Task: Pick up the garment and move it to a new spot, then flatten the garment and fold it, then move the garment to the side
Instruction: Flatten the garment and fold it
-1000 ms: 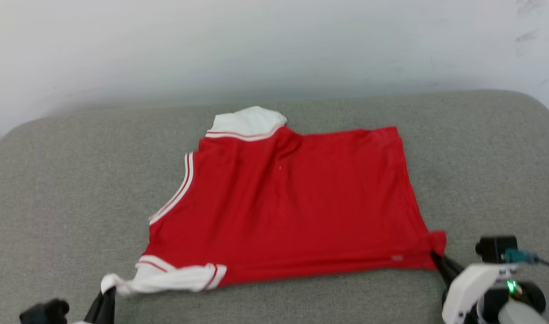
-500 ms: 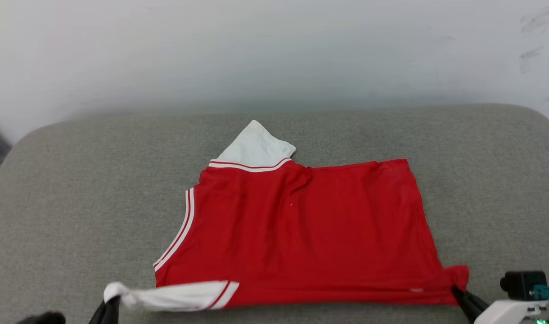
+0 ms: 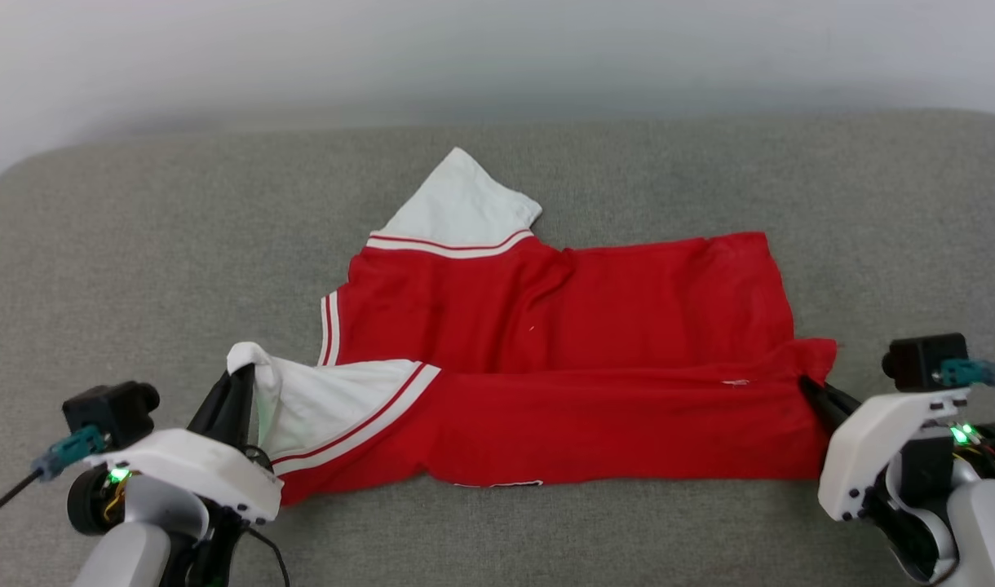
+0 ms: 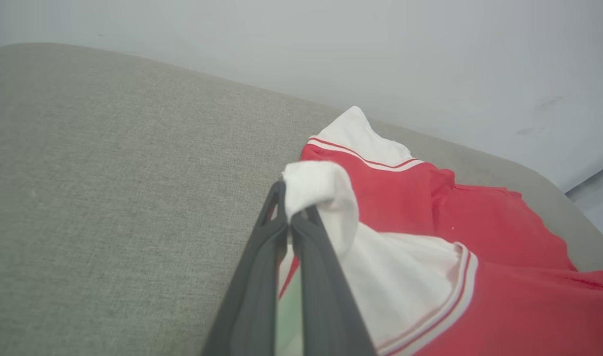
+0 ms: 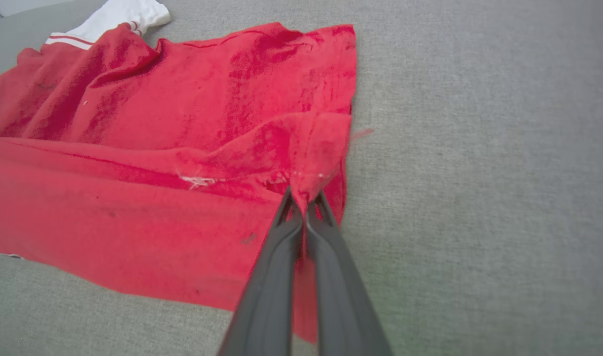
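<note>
At the near left, the left gripper point(image 3: 245, 377) is pinched tight on the tip of the shirt's point(image 3: 579, 408) near sleeve point(image 3: 334, 403), which is white with striped trim. In the left wrist view the white cloth drapes over the closed fingertips, held up off the cushion point(image 3: 122, 244). At the near right, the right gripper point(image 3: 809, 387) is clamped on the red hem corner point(image 3: 815, 355). In the right wrist view the cloth bunches to a peak just above its tips.

Between the two, the near edge of the shirt runs taut from left to right and is doubled over towards the far side, so a long red band lies on top of the rest. A thin white sliver shows under the band's near edge; it may be print or a tag, but it is too small to tell.

Beyond the band the shirt lies flat, a little wrinkled, on the grey cushion about mid-width, with its striped neck trim to the left. The far sleeve point(image 3: 457, 204) points away at the shirt's far left. Behind the cushion rises a pale wall point(image 3: 465, 49).
</note>
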Available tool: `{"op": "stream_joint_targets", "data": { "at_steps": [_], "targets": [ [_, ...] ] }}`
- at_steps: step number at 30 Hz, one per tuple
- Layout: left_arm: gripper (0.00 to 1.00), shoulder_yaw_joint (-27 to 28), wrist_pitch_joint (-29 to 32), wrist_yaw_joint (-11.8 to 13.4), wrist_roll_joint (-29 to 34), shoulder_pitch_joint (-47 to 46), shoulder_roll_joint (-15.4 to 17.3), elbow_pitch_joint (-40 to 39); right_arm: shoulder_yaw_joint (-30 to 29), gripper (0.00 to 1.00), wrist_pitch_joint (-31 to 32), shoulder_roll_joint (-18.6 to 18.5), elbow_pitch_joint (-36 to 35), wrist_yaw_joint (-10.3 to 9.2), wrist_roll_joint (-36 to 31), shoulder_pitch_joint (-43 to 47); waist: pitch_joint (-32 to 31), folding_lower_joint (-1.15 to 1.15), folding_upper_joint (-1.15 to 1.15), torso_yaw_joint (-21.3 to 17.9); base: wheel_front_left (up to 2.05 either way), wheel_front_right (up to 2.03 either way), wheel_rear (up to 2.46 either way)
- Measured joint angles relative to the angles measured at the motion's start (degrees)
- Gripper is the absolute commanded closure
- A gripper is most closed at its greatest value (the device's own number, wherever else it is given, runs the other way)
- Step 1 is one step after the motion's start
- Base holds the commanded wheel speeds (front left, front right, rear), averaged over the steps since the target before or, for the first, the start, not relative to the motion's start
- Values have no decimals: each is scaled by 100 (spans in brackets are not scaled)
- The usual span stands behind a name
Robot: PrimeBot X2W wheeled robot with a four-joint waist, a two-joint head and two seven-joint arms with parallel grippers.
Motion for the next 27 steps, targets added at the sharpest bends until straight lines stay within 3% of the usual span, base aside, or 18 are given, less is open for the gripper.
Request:
{"op": "stream_joint_targets", "data": {
  "at_steps": [10,13,14,15,16,17,22,27],
  "targets": [
    [100,-354,338,-415,-98,-860,-237,1462,556,98,-266,64,1151,-2,46,-723,559,0,0,-71,0,0,0],
    [100,-480,579,-572,-160,-999,-260,1827,693,61,-460,67,1406,0,78,-866,607,0,0,-117,0,0,0],
    [85,-495,632,-606,-208,-1033,-269,1923,734,55,-514,69,1492,1,99,-901,612,0,0,-133,0,0,0],
    [58,-500,637,-638,-226,-1071,-272,1991,769,0,-575,70,1560,2,123,-934,610,0,0,-145,0,0,0],
    [9,-506,662,-648,-243,-1108,-274,2075,802,0,-668,70,1623,2,140,-951,602,0,0,-153,0,0,0],
    [0,-515,680,-657,-249,-1136,-274,2139,833,0,-783,70,1667,2,169,-964,587,0,0,-159,0,0,0],
    [0,-405,534,-690,-297,-1172,-211,2284,794,0,-1846,79,1624,-3,176,-843,414,0,0,-194,0,0,0],
    [0,-293,706,-510,-346,-1027,98,2078,600,0,-2566,144,1276,-2,122,-576,147,0,0,-262,0,0,0]
  ]
}}
